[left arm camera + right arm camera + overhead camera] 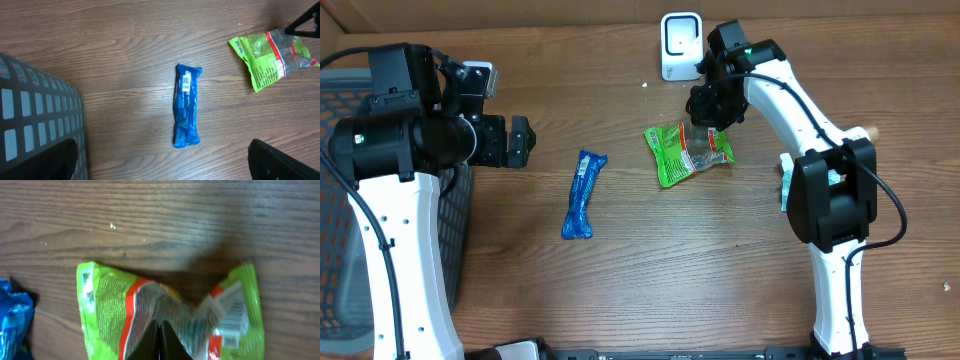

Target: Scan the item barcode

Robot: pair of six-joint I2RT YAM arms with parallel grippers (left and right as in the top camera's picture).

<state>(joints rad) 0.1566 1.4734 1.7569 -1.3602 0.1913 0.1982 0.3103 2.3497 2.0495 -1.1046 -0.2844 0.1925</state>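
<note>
Right fingers are shut above the green packet; left fingers stand apart near the grey basket.

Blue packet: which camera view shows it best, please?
The left wrist view: the whole blue packet lies near the centre, large, with its white barcode label visible. The overhead view shows it whole but small. The right wrist view shows only a crumpled end at the left edge, beside the green packet.

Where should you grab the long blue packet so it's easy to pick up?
I'd pinch the blue packet across its narrow middle, coming straight down from above. It lies flat, long and thin, and its barcode sits near one end, so a middle grip leaves that uncovered.
</note>
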